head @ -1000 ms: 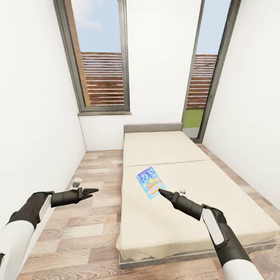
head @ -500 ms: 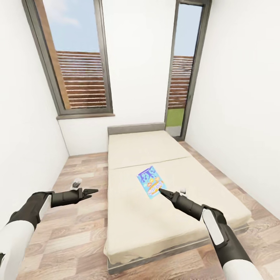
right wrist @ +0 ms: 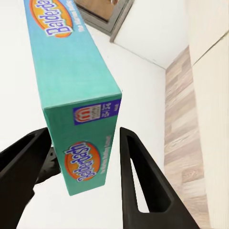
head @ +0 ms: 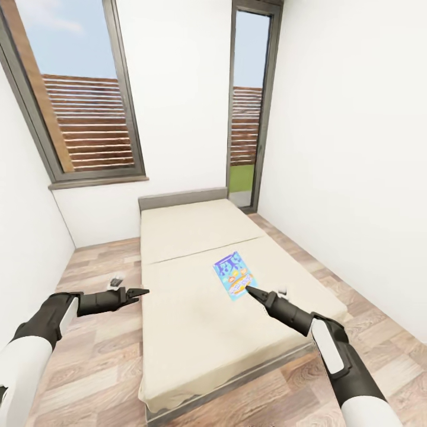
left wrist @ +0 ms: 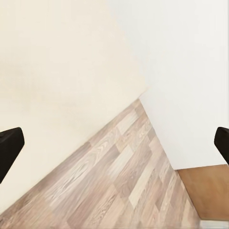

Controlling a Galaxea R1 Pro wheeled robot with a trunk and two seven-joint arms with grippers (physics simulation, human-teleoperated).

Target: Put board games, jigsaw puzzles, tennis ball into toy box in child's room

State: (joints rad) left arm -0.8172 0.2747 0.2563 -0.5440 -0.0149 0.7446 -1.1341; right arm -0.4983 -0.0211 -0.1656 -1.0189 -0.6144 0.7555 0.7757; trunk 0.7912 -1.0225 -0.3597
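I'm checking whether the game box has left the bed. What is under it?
The board game sits between the right gripper fingers, with the bed behind; whether it touches the mattress is unclear.

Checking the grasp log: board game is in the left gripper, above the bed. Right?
Wrong gripper. The right gripper holds the board game, its fingers on either side of the box in the right wrist view. It is above the bed.

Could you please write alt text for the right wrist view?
A teal board game box stands between the right gripper's two black fingers, its "Balderdash" lettering visible. Behind are a white wall, a window corner and a strip of wood floor.
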